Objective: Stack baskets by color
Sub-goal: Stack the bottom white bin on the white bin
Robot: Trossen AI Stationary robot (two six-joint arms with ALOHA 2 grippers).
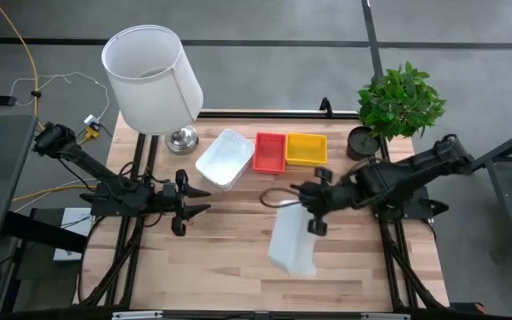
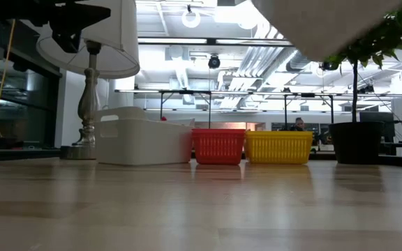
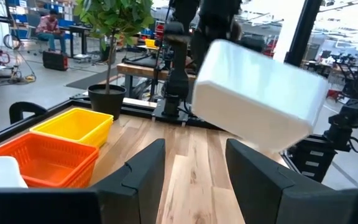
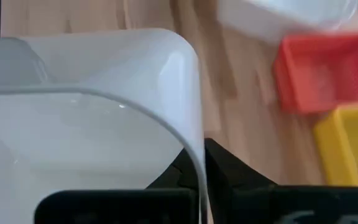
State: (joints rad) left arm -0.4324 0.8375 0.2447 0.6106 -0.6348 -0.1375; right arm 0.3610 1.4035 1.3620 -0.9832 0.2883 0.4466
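Table [image 1: 238, 267] with a lamp [image 1: 154, 80] and plant [image 1: 400, 100] at the back. Row of 3 baskets there: white [image 1: 225, 158], red [image 1: 270, 152], yellow [image 1: 307, 148]. 4th, another white basket [image 1: 293, 238], lifted off the wood, rim pinched tight by right gripper [image 1: 312, 212]. Left gripper [image 1: 183, 204] hanging nearby, fingers [image 3: 143, 180] spread, holding nothing.

Light wooden desk [image 1: 238, 258], plank top. Along its far edge, left to right: lamp base [image 1: 182, 138], white basket [image 1: 225, 159], red basket [image 1: 269, 152] touching yellow basket [image 1: 307, 148], dark plant pot [image 1: 362, 141]. Thin dark cable loop [image 1: 272, 197] near centre.
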